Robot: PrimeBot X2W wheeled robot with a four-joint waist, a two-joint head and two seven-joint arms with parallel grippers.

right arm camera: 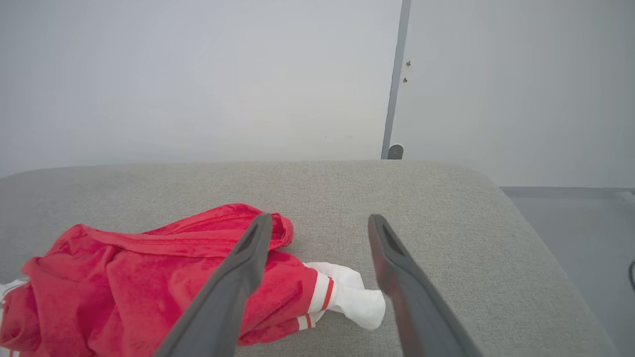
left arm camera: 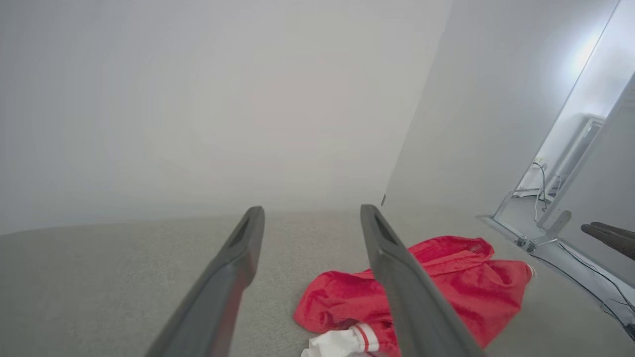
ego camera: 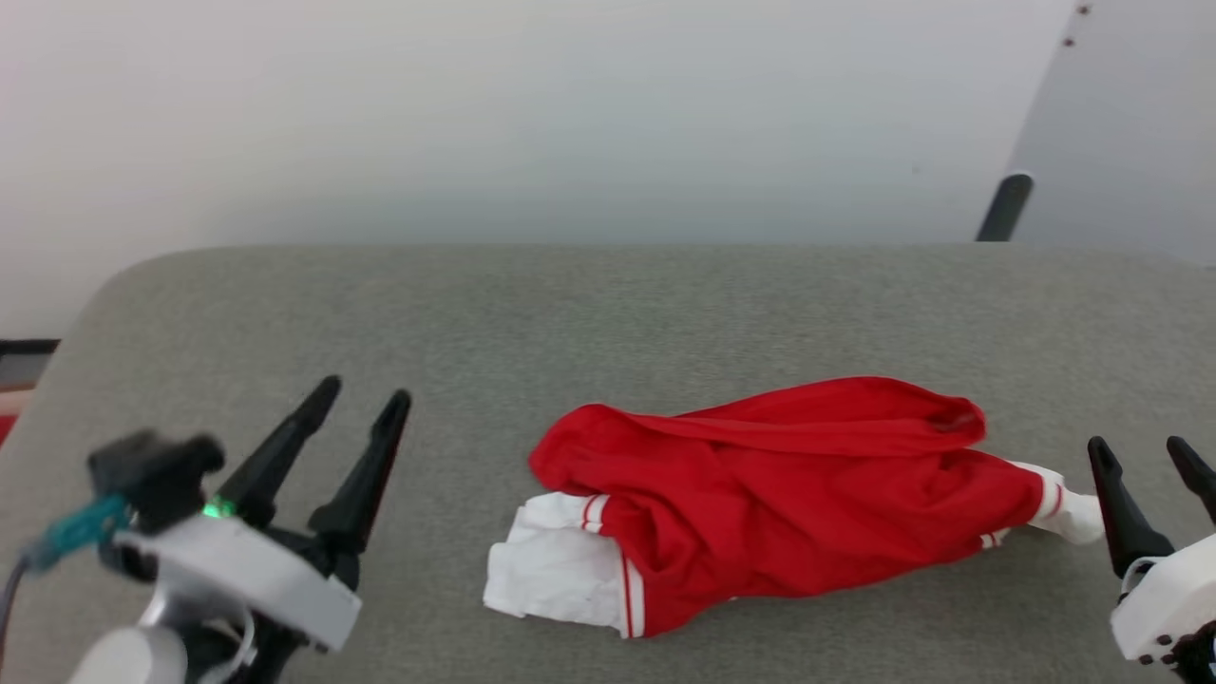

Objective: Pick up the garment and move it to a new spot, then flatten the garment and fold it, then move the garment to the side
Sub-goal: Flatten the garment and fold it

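Note:
The garment [ego camera: 779, 494] is a crumpled red T-shirt with white striped sleeves, lying on the grey table [ego camera: 570, 313] right of centre. One white sleeve pokes out at its lower left, the other at its right end. My left gripper [ego camera: 366, 399] stands open at the lower left, well clear of the shirt [left arm camera: 456, 287]. Just right of the right sleeve my right gripper [ego camera: 1140, 451] is open and holds nothing. In the right wrist view the gripper [right arm camera: 320, 220] hovers above that sleeve end of the garment [right arm camera: 149, 282].
The table's fabric top has rounded far corners and ends at a pale wall [ego camera: 570, 114]. A dark post [ego camera: 1005, 204] rises behind the far right edge. The floor [right arm camera: 585, 223] lies beyond the table's right side.

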